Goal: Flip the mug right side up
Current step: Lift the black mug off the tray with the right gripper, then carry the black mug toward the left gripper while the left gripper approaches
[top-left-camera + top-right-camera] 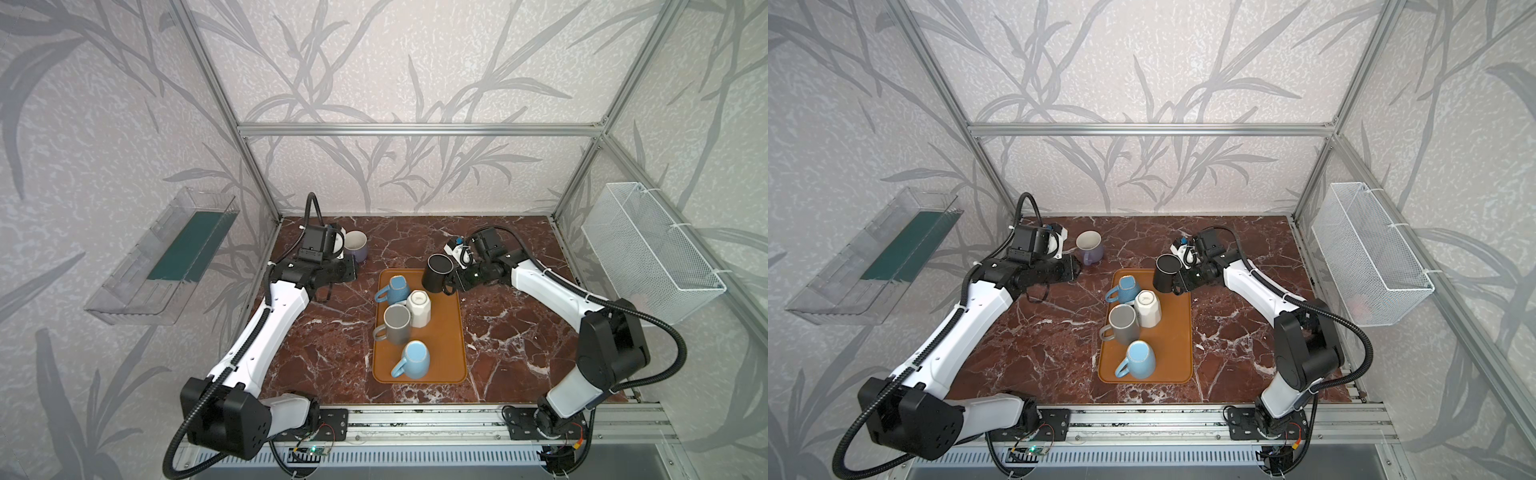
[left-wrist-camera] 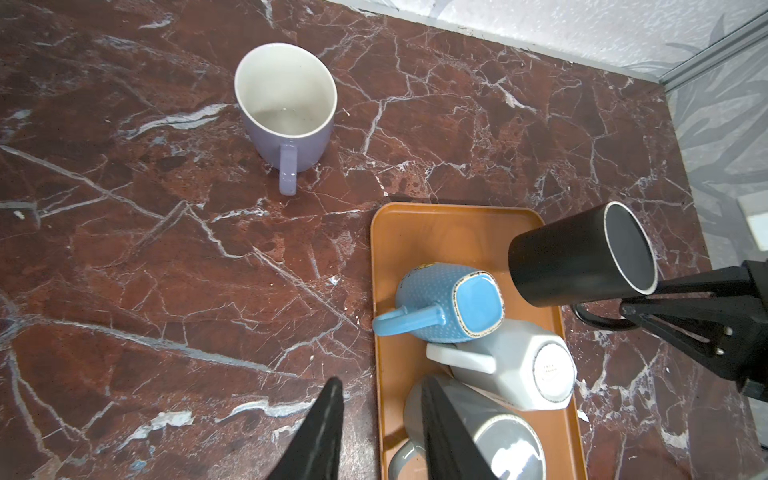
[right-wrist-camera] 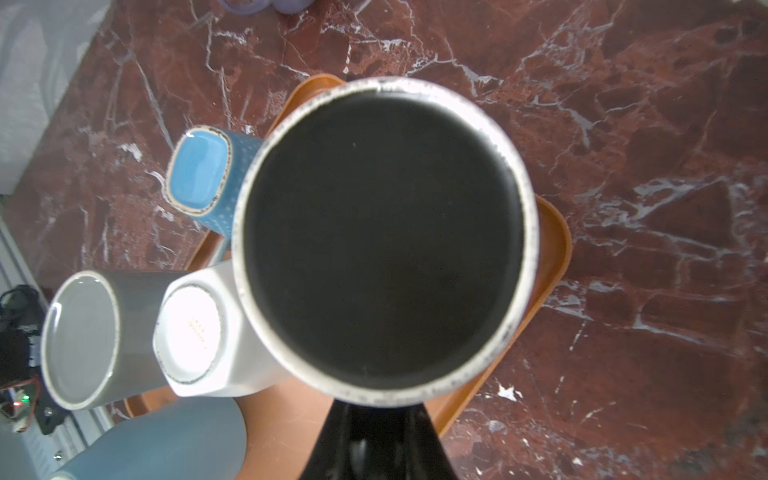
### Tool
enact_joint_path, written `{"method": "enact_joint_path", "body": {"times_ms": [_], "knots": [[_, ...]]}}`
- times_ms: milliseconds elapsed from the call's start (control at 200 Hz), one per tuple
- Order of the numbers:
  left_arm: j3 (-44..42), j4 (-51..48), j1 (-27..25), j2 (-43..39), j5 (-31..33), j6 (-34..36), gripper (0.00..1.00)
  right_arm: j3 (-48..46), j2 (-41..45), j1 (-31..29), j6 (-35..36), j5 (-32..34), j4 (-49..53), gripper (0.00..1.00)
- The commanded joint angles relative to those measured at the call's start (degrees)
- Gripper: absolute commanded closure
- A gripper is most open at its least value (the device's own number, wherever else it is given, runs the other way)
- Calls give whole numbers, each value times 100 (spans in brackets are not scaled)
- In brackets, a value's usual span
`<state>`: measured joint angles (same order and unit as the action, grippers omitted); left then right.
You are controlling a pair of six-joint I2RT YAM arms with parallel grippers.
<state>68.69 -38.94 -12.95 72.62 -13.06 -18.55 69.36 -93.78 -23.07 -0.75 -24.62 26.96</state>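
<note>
The black mug (image 1: 436,276) was up in the air, just over the 1 o'clock corner of the orange tray (image 1: 446,338), with 12 o'clock being the back wall. It was not the right way up yet. It was tipped, and its flat bottom with the pale ring faced up toward the cameras. The right gripper (image 2: 636,303) had its fingers pinched tight on the mug's handle, and the handle sat low, on the side of the mug nearest the table. The left gripper (image 2: 380,386) was over at 10 o'clock, near a purple mug (image 1: 356,246) that stood mouth up on the table. Its fingers were a little way apart and held nothing. Four more mugs stood bottom up on the tray, close under the black one. The black mug looked hard and smooth, like a real cup that could chip or crack if it fell. It was probably a bit heavy for such a thin handle, so it could swing or slip in the pinch as it turned. The handle seemed the best place to hold it, close to the cup wall. It would need a slow turn and a soft landing, away from the other mugs.
</note>
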Motion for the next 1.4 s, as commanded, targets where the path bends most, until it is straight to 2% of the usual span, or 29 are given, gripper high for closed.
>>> {"method": "enact_joint_path", "body": {"times_ms": [0, 395, 650, 1144, 1394], "knots": [[-95, 193, -56, -217, -249, -157, 65, -219, 405, 142, -587, -787, -938, 91], [-280, 824, -231, -279, -761, -559, 65, -739, 962, 456, -1436, -1387, -1825, 93], [-449, 1361, -469, -275, -1129, -926, 65, -1029, 1220, 672, -2288, -1910, -2824, 93], [-1056, 3330, -773, -148, -2041, -2127, 61, -1074, 1354, 674, -3534, -2380, -4403, 94], [-1217, 4186, -970, -64, -2316, -2631, 60, -1026, 1292, 672, -4458, -2490, -5433, 94]]}}
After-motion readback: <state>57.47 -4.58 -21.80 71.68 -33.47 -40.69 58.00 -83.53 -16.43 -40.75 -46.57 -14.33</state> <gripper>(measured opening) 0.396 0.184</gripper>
